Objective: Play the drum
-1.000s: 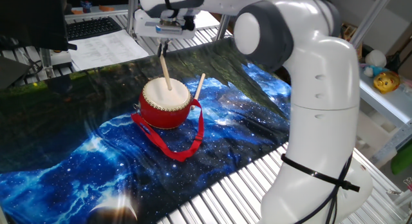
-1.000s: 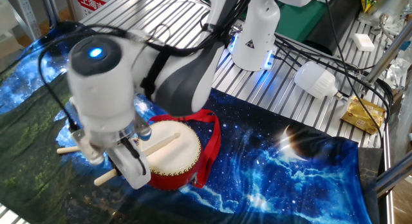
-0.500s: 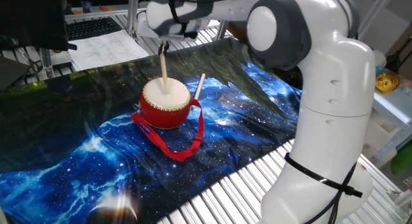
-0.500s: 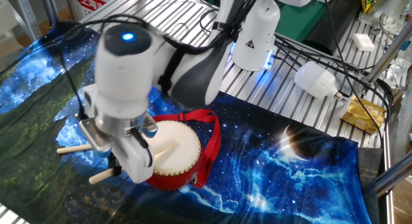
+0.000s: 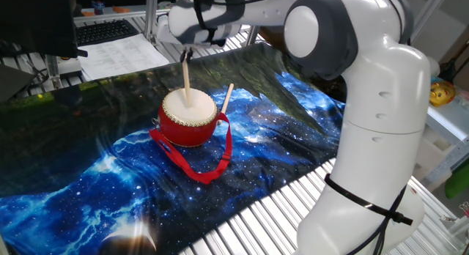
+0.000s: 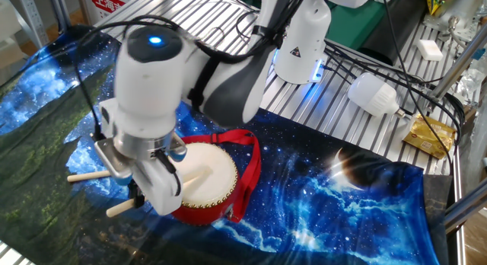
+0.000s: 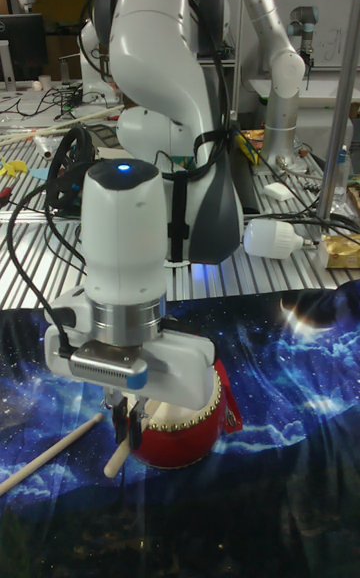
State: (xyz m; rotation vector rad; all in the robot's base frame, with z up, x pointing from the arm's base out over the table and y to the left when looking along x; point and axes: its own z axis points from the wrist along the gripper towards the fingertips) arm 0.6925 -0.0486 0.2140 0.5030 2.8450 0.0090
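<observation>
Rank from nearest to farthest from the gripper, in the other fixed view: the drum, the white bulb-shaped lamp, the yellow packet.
Gripper holds a stick at the drum's near-left edge.
1. The drum: right beside it.
2. White bulb-shaped lamp: on the metal slats, upper right.
3. Yellow packet: far right edge.

Open cloth point(image 5: 293, 138) to the drum's point(image 5: 188, 117) right and front. Ribbon strap point(image 5: 209, 167) looped across the near side. 1 loose stick point(image 5: 225, 98) leaning at the far rim. Overhead blocked by the gripper point(image 5: 185, 56) and its held stick point(image 5: 186, 83).
</observation>
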